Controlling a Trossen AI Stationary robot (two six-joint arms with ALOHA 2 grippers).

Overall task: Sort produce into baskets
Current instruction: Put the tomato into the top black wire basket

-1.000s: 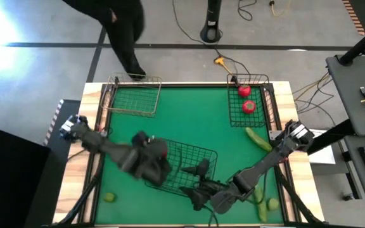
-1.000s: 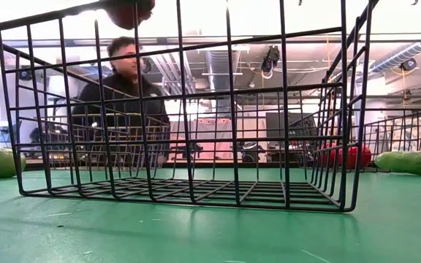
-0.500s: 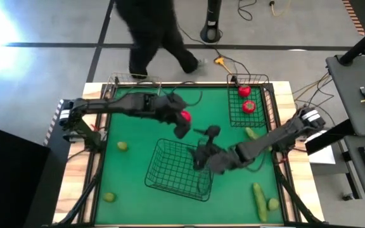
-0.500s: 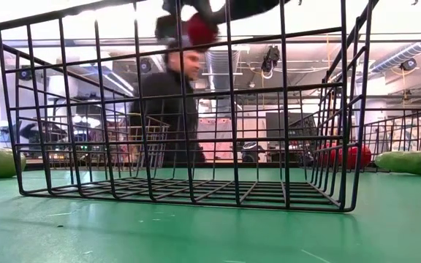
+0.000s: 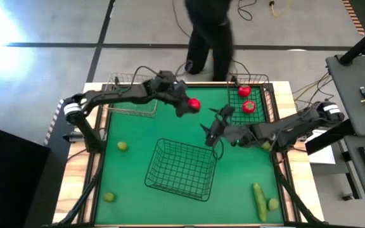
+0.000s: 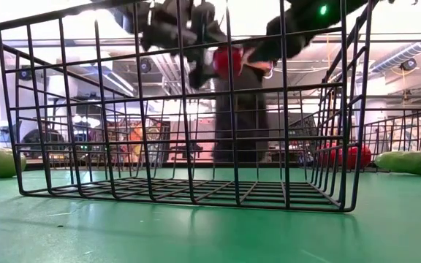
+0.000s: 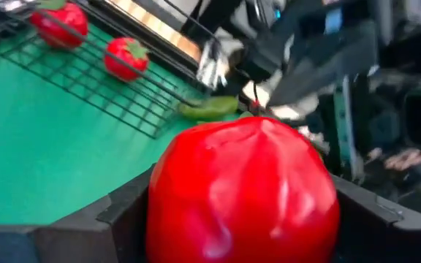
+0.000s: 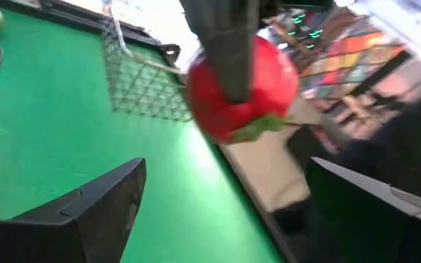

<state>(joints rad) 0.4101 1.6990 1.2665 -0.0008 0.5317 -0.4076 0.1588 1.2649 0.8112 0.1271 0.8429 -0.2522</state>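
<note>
My left gripper (image 5: 193, 105) holds a round red tomato (image 5: 194, 104) between its fingers, above the green table (image 5: 138, 136) at upper centre of the high view. My right gripper (image 5: 209, 126) hangs just right of it, jaws wide apart and empty, left of the small wire basket (image 5: 249, 101) holding two red tomatoes.

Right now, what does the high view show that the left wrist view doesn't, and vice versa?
Only the high view: the large basket at table centre, the empty small basket at the far left, three limes, a cucumber at the near right, and a person behind the table.

Only the left wrist view: the left gripper's fingers pressed against the held tomato.

Both: that tomato, carried by the left gripper, the right gripper open beside it, and the far-right basket holding two tomatoes.
</note>
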